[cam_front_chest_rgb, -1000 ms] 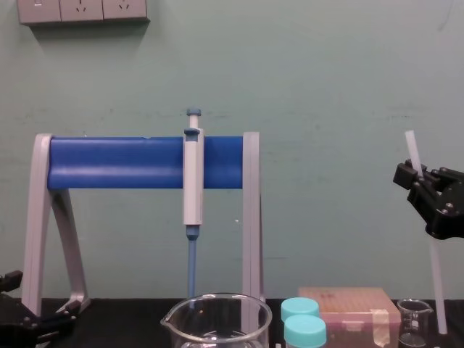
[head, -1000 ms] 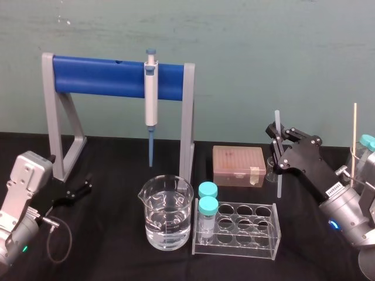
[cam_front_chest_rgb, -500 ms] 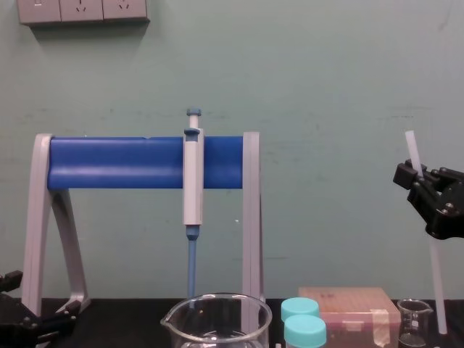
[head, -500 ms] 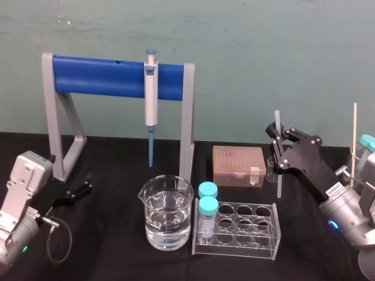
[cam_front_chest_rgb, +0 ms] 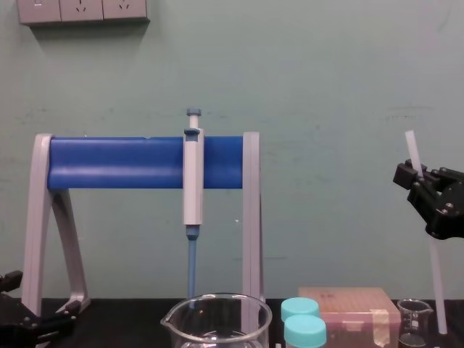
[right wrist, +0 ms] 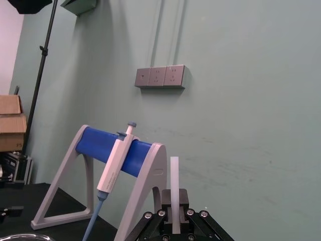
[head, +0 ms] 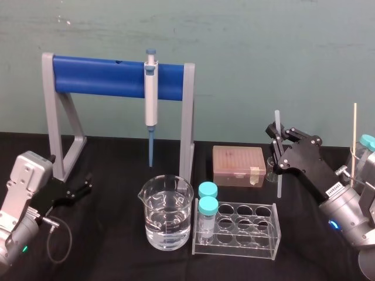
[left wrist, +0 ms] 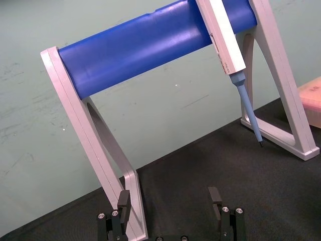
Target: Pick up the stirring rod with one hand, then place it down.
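Firstly, head view: the right gripper stands to the right of the pipette stand. It is clamped on the stirring rod near the rod's upper end, so most of the rod hangs almost upright below the grip. The left gripper sits idle by the stand's left foot.

Left wrist view: its fingers are spread wide, holding nothing, close to that foot.

Right wrist view: the rod rises straight out of the pinch, with the stand beyond it.

Chest view: the rod leans slightly, its lower end well right of the stand, with a small beaker between the two. I cannot tell whether that end touches the table.

I judge the pick done and the placing in hand. To do it well, I should lower slowly, steer the rod's end clear of the beaker, and let go only once the rod rests, since so thin a rod may roll.
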`<state>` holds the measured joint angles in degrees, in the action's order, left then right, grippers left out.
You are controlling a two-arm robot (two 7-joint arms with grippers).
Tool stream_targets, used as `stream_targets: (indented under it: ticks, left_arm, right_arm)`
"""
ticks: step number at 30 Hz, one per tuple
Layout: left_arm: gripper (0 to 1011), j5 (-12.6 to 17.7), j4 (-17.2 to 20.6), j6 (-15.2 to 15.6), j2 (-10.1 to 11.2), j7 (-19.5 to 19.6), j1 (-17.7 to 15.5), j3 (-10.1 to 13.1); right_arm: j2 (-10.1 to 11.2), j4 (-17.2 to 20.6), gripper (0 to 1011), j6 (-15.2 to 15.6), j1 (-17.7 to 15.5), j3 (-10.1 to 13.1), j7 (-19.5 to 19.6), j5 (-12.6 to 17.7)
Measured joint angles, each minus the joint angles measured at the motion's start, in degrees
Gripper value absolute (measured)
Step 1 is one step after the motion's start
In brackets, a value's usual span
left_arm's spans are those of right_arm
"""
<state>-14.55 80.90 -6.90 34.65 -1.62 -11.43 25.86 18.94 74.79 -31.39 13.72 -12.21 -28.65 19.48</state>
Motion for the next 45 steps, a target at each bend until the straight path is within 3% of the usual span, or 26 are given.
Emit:
stream_targets:
  ticks: [9,25,45]
  left_arm:
    - [1000,0.00,0.00,0.00,0.00,0.00,0.00,0.00]
    - [1000,0.00,0.00,0.00,0.00,0.00,0.00,0.00]
    - [1000,0.00,0.00,0.00,0.00,0.00,0.00,0.00]
  right_arm:
    - [-0.04,-0.02,70,0.00,0.00,0.07,-0.20,0.00]
    - [-0.56,1.02,71,-1.23,-0.07,-0.64,-5.49,1.61]
    - [0.17,3.92,70,0.91,-2.21,-1.55,-4.80,0.95]
